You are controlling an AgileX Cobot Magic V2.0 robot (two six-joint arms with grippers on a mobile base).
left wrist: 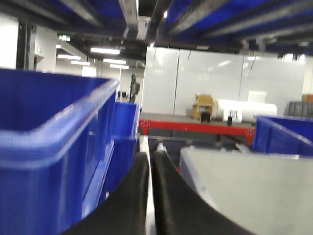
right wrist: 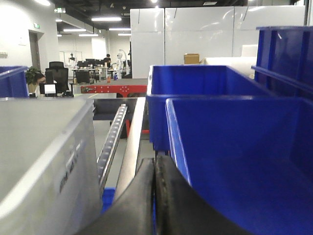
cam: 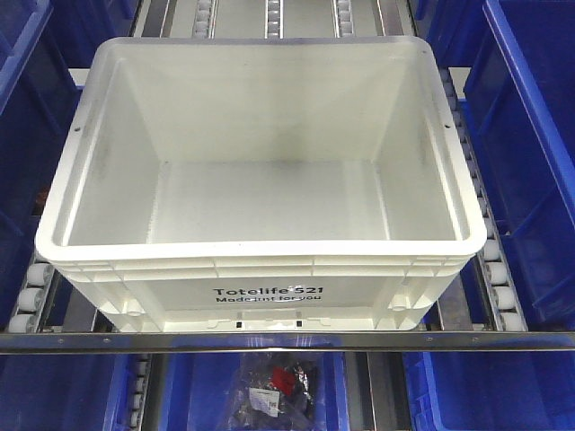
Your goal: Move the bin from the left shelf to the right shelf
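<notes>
The bin [cam: 260,197] is a large white tote, empty, with black print on its front side. It sits on the roller shelf in the middle of the front view. Neither gripper shows in that view. In the left wrist view my left gripper [left wrist: 150,154] points toward the gap left of the bin [left wrist: 254,191], its black fingers together with only a thin slit between them, holding nothing. In the right wrist view my right gripper [right wrist: 154,159] points toward the gap right of the bin [right wrist: 39,147], its fingers pressed together, empty.
Blue bins flank the white bin closely: one on the left [cam: 22,135] [left wrist: 49,147] and one on the right [cam: 530,162] [right wrist: 244,161]. A metal front rail [cam: 287,340] edges the shelf. Roller tracks [cam: 31,287] run under the bin. A lower blue bin holds bagged parts [cam: 274,391].
</notes>
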